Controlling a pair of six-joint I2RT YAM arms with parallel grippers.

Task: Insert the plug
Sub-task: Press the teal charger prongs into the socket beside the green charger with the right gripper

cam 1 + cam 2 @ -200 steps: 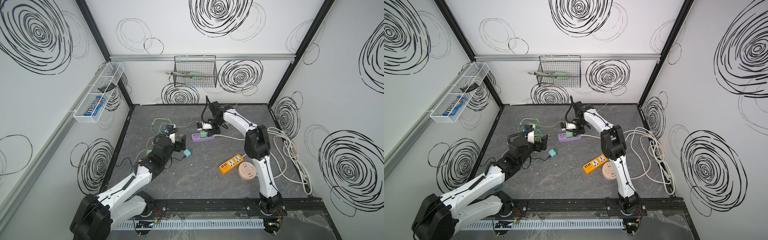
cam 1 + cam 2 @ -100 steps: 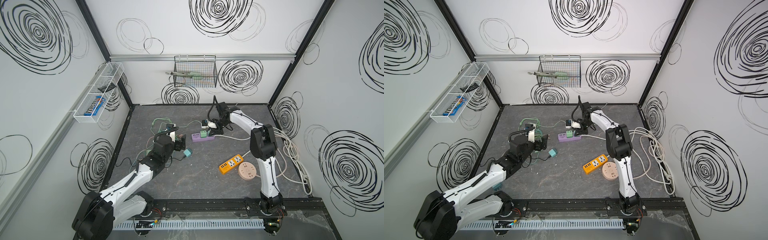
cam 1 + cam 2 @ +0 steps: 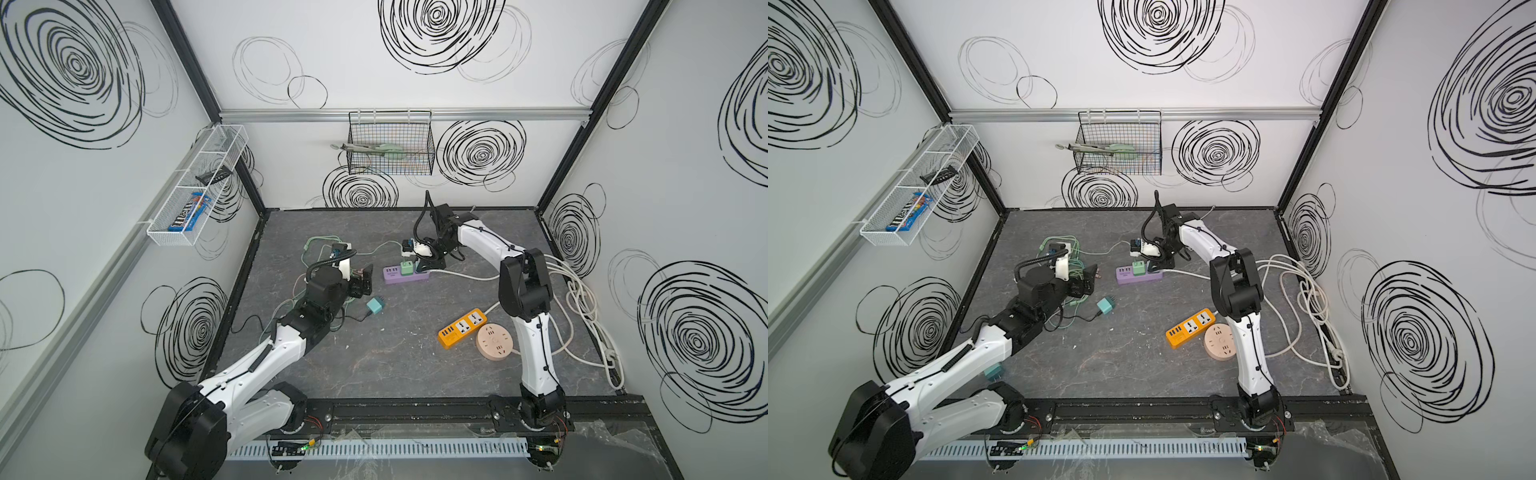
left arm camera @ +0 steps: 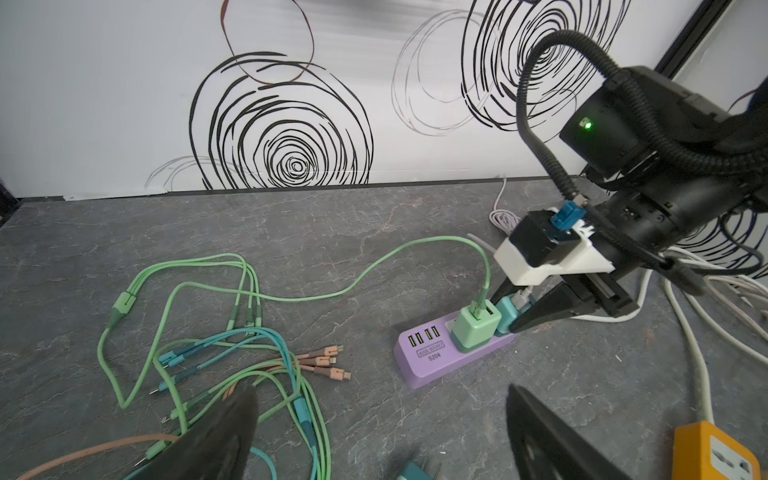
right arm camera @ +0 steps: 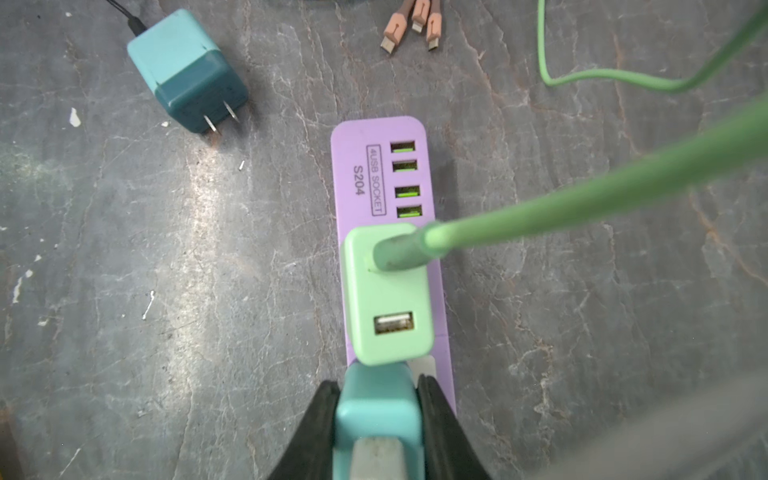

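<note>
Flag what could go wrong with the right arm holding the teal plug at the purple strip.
1. The teal plug in the right end effector sits right against the green charger; it may jam or go in tilted.
2. The purple strip lies unbraced, with the left end effector open and apart from it, so pushing may shift it.

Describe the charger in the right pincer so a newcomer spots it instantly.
Find the purple power strip near the back of the dark table. A pale green charger with a green cable stands plugged into it; the teal charger is right beside that, toward the strip's cord end. It alone sits clamped in the right pincer, unlike its teal twin lying loose on the table.
</note>
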